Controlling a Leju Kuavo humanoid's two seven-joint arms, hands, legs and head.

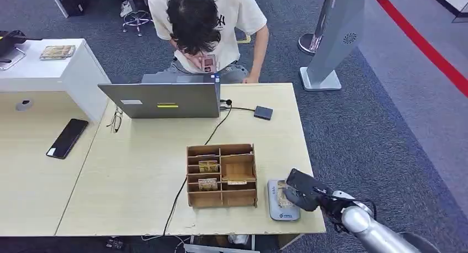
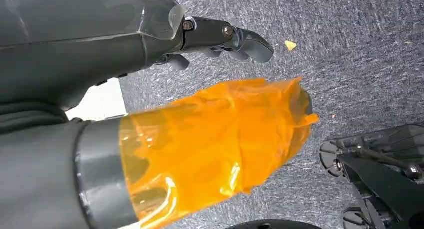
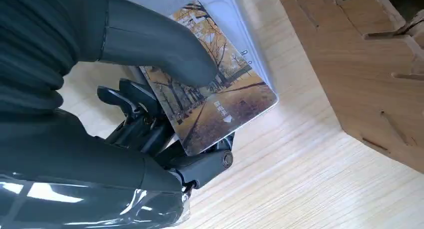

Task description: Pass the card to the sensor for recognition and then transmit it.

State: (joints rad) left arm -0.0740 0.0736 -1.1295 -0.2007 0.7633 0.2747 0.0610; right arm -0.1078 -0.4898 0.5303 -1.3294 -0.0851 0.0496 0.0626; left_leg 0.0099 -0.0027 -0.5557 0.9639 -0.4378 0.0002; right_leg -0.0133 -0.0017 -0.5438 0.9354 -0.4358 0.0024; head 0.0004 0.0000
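My right hand [image 1: 299, 189] pinches a card [image 3: 215, 96] printed with an autumn tree avenue, thumb on top and fingers [image 3: 150, 124] beneath. The card [image 1: 283, 196] hovers over the grey-white sensor pad [image 1: 280, 210] near the table's front right corner; whether it touches the pad I cannot tell. The sensor [image 3: 227, 9] shows pale behind the card in the right wrist view. My left hand [image 2: 220, 36] hangs over grey carpet, fingers open with nothing in them, its thumb [image 2: 220, 144] wrapped in orange tape.
A wooden compartment box [image 1: 222, 174] with several cards stands just left of the sensor. Behind it are a laptop [image 1: 163, 100], a cable [image 1: 212, 134] and a person leaning over the far edge [image 1: 198, 26]. A phone [image 1: 67, 137] lies on the left table.
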